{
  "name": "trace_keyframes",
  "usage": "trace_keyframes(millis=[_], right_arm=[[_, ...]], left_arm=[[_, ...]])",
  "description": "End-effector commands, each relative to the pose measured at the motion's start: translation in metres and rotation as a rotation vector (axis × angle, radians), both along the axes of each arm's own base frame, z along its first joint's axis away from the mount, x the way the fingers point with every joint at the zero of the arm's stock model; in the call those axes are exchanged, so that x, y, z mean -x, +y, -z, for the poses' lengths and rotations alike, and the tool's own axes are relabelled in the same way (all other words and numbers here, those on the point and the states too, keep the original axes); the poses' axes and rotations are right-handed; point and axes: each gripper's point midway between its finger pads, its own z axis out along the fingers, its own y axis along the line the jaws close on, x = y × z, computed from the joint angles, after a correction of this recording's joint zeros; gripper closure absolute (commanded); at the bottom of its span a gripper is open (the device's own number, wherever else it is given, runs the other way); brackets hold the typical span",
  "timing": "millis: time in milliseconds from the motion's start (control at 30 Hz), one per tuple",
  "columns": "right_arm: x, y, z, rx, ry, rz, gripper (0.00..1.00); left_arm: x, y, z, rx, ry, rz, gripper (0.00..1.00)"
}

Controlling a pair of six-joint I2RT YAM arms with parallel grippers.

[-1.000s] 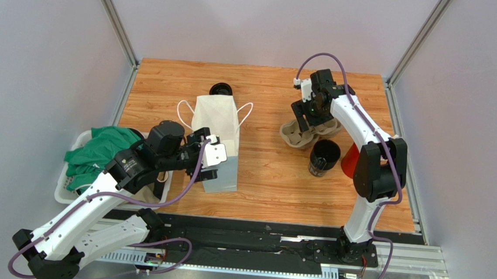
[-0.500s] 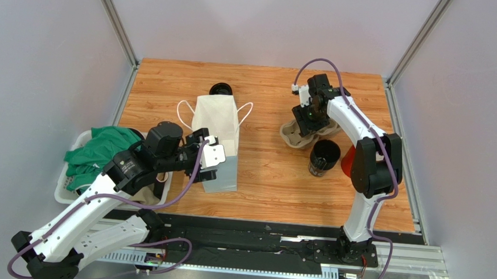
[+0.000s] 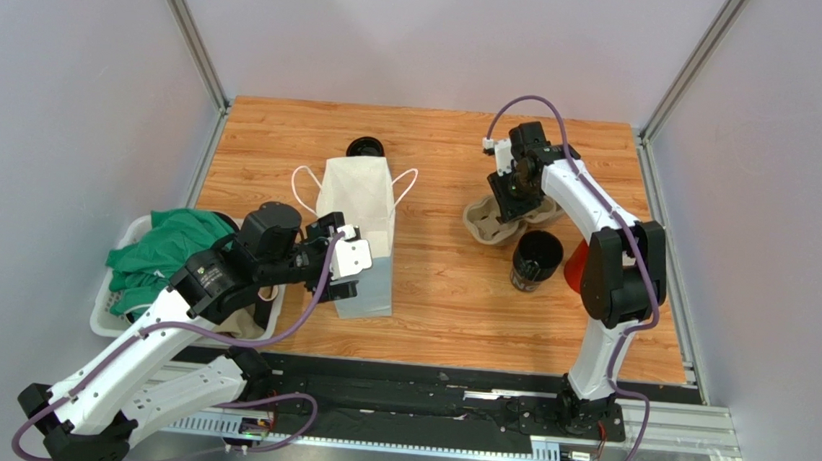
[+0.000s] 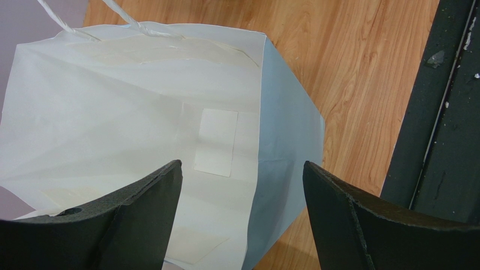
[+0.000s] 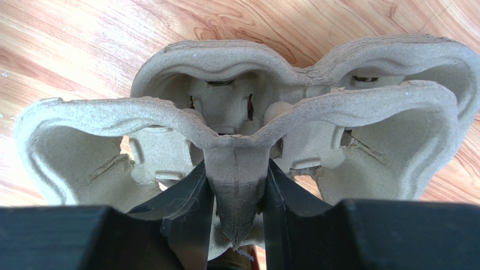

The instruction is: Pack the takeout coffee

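The takeout coffee [image 3: 537,259], a black cup with an open top, stands on the wood just in front of the cardboard cup tray [image 3: 489,223]. My right gripper [image 3: 510,200] is down on that tray. In the right wrist view its fingers press both sides of the central ridge of the tray [image 5: 225,73], and the right gripper [image 5: 236,180] is shut on it. My left gripper [image 3: 346,256] stands open over the near end of the white paper bag [image 3: 358,200]. In the left wrist view the left gripper [image 4: 242,169] holds nothing, with the bag [image 4: 112,101] below it.
A red cup [image 3: 576,262] stands right beside the black cup. A second small black round thing [image 3: 365,146] sits behind the bag. A white basket [image 3: 122,313] with green cloth [image 3: 164,246] is at the left edge. Metal posts frame the table's back corners.
My right gripper dropped onto the tray and its fingers closed in on the central ridge. The left arm and the bag stayed put.
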Motion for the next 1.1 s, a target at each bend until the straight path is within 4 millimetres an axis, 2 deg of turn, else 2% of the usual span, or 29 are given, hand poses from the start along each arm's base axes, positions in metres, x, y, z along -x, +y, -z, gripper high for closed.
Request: trace_keyframes(millis=[0, 200, 333, 400, 500, 633, 667, 733, 767, 833, 867, 933, 967, 1000, 1033, 1067], right_arm=[[-0.007, 0.009, -0.03, -0.052, -0.093, -0.021, 0.66], [-0.006, 0.011, -0.074, -0.087, -0.188, -0.045, 0.69], [-0.002, 0.013, -0.087, -0.102, -0.209, -0.073, 0.69], [0.0, 0.014, -0.091, -0.107, -0.214, -0.105, 0.69], [0.006, 0.015, -0.108, -0.11, -0.239, -0.153, 0.7], [0.017, 0.016, -0.145, -0.127, -0.278, -0.221, 0.71], [0.018, 0.02, -0.168, -0.148, -0.326, -0.245, 0.71], [0.025, 0.023, -0.188, -0.155, -0.362, -0.302, 0.71], [0.025, 0.026, -0.212, -0.159, -0.421, -0.324, 0.7], [0.033, 0.031, -0.232, -0.135, -0.462, -0.391, 0.7], [0.034, 0.038, -0.252, -0.127, -0.514, -0.42, 0.7], [0.037, 0.042, -0.271, -0.093, -0.565, -0.451, 0.7], [0.041, 0.052, -0.28, -0.087, -0.592, -0.479, 0.7], [0.042, 0.056, -0.299, -0.088, -0.646, -0.491, 0.7], [0.041, 0.059, -0.307, -0.077, -0.678, -0.494, 0.71], [0.046, 0.07, -0.317, -0.073, -0.715, -0.531, 0.72]], left_arm=[[0.0, 0.001, -0.021, 0.026, -0.044, 0.001, 0.13], [0.005, 0.006, -0.047, 0.027, -0.09, 0.018, 0.13], [0.006, 0.008, -0.057, 0.023, -0.103, 0.024, 0.13], [0.006, 0.01, -0.066, 0.029, -0.123, 0.02, 0.13], [0.003, 0.017, -0.083, 0.027, -0.167, -0.01, 0.13], [-0.009, 0.034, -0.109, 0.018, -0.237, -0.115, 0.11], [-0.01, 0.037, -0.12, 0.032, -0.258, -0.133, 0.1], [-0.013, 0.044, -0.129, 0.042, -0.269, -0.175, 0.06], [-0.014, 0.046, -0.136, 0.054, -0.276, -0.188, 0.04], [-0.019, 0.05, -0.138, 0.065, -0.26, -0.231, 0.02], [-0.023, 0.051, -0.141, 0.067, -0.256, -0.245, 0.01], [-0.03, 0.055, -0.143, 0.079, -0.245, -0.297, 0.01], [-0.034, 0.056, -0.147, 0.084, -0.238, -0.314, 0.01], [-0.036, 0.056, -0.147, 0.097, -0.22, -0.33, 0.01], [-0.038, 0.058, -0.149, 0.108, -0.207, -0.345, 0.01], [-0.042, 0.057, -0.151, 0.115, -0.195, -0.356, 0.01]])
